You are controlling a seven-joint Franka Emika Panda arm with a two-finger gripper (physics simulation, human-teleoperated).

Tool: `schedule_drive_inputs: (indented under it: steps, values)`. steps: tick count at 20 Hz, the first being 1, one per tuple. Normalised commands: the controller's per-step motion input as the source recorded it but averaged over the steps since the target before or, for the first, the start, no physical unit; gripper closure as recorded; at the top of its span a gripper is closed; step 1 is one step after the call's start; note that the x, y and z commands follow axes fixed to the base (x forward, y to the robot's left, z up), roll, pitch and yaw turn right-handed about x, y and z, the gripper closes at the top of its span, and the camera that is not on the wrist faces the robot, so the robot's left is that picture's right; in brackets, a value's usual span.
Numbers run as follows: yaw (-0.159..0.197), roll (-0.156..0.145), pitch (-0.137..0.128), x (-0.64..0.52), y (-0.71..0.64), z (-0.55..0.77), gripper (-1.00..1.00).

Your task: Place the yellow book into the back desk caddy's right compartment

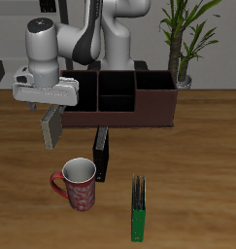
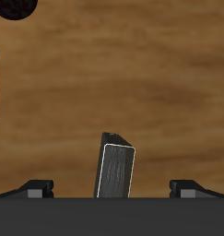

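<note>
Hanging in the left half of the exterior frame, the white-bodied tool is open above the small thin yellow book, which still stands on the brown wood-grain worktop. That cover reads dull grey-tan from outside, a narrow slab standing below the white housing, tilted a touch off vertical. Over to the wrist view: the book shows as a dark grey streaked face with a pale thin outline along its edges and a slim darker top side, leaning slightly. Flanking it well apart are the two fingertips of the tool, low dark shapes along the frame's bottom, and the pads do not touch the book yet.

Behind the book in the exterior view, in the upper middle of the frame, sits the long low dark brown open-topped back desk caddy, its inner dividers visible. Its widest section, the right compartment, is at the end toward the frame's left, just beside the white housing. The book is in front of the caddy, not inside it.

Lower in the frame: a red patterned mug, a black book standing on edge near centre, and a green book toward the bottom edge. A potted plant is at upper right.
</note>
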Motion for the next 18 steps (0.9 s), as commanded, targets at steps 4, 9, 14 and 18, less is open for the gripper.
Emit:
schedule_drive_inputs:
  steps: [4,9,14,18]
  values:
    - [-0.020,-0.006,0.021,0.06,-0.05,-0.27,-1.00]
    - [-0.018,-0.018,0.033,0.06,-0.07,-0.31,-1.00]
    - [0.005,0.020,0.025,0.02,0.06,-0.24,-1.00]
    - [-0.017,-0.010,0.043,0.07,0.06,-0.23,1.00]
